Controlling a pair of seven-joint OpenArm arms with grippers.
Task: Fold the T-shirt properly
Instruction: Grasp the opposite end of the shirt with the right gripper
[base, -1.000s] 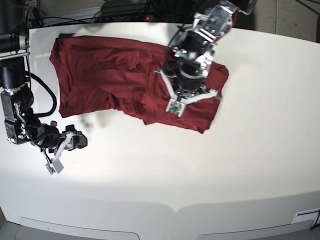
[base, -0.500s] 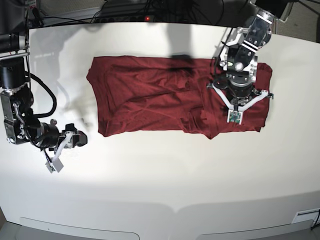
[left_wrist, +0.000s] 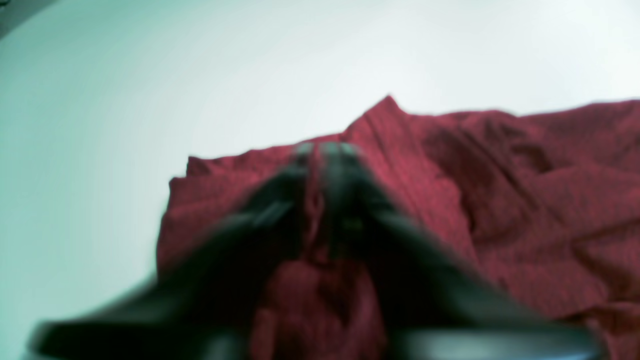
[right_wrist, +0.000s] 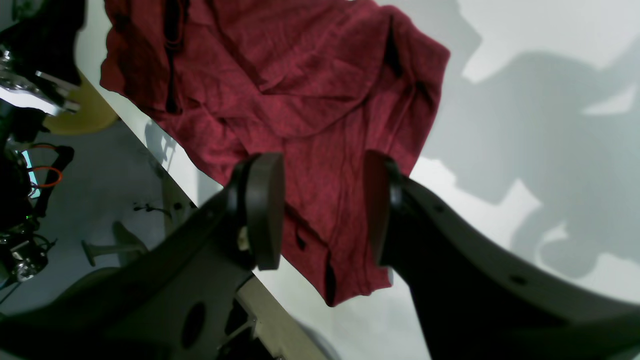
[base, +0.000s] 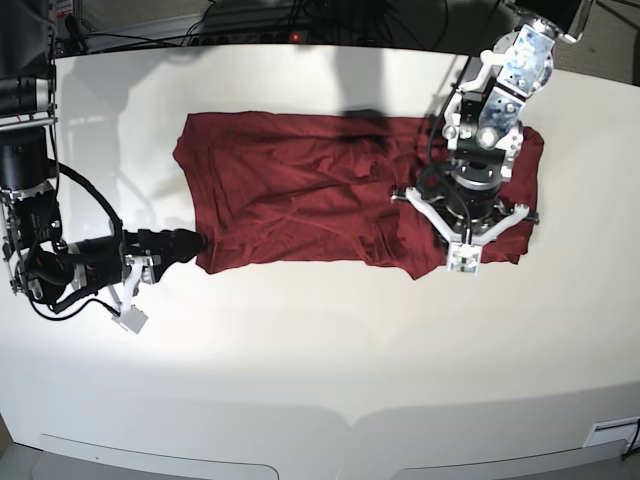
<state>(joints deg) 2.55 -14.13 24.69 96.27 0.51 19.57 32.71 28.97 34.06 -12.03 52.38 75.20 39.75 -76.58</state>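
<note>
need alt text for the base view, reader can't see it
A dark red shirt lies spread out, wrinkled, across a white table. The left arm's pincer is over the shirt's end on the picture's right; the right arm's pincer reaches toward the shirt's lower corner on the picture's left.
</note>
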